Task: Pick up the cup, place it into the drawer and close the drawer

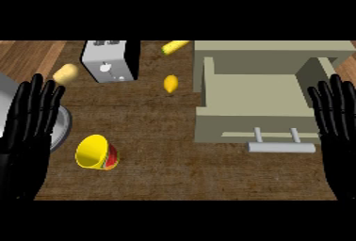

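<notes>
A yellow cup (pixel 96 152) with a red band lies tilted on the wooden counter at the lower left, its mouth turned toward the left. The beige drawer (pixel 257 96) stands pulled open at the right, empty inside, with a grey handle (pixel 281 147) on its front. My left hand (pixel 28 117) shows at the left edge, fingers straight and up, just left of the cup and apart from it. My right hand (pixel 337 117) rests open at the right edge, beside the drawer's right wall.
A silver toaster (pixel 110 61) stands at the back. A lemon (pixel 171 84) lies between it and the drawer. A corn cob (pixel 175 46) and a potato (pixel 66 73) lie at the back. A grey round rim (pixel 62 124) shows behind my left hand.
</notes>
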Action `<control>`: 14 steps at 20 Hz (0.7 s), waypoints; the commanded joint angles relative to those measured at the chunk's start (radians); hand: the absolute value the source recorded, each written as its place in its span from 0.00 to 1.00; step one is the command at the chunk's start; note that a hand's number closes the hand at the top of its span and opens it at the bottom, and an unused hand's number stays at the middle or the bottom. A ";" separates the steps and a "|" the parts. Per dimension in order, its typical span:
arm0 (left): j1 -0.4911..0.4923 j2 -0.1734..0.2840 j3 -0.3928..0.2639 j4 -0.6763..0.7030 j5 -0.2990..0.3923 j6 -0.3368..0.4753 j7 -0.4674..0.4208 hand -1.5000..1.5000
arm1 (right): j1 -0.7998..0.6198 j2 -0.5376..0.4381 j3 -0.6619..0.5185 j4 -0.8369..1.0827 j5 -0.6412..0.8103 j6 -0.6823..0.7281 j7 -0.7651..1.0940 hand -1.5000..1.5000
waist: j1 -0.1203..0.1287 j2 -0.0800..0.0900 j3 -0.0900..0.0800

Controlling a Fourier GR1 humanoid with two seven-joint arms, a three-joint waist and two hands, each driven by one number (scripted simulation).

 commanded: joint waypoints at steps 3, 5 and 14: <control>0.071 0.060 -0.005 -0.101 0.169 -0.154 0.026 0.00 | 0.083 0.013 -0.014 -0.076 -0.016 -0.003 -0.034 0.00 | -0.018 0.018 -0.016; 0.082 0.100 0.007 -0.089 0.291 -0.252 0.014 0.00 | -0.027 0.025 -0.024 0.033 0.025 -0.037 -0.057 0.00 | -0.005 0.023 -0.017; 0.229 0.155 0.145 0.056 0.635 -0.414 0.057 0.00 | -0.024 -0.078 -0.065 0.029 -0.003 0.063 0.032 0.00 | -0.013 0.022 -0.017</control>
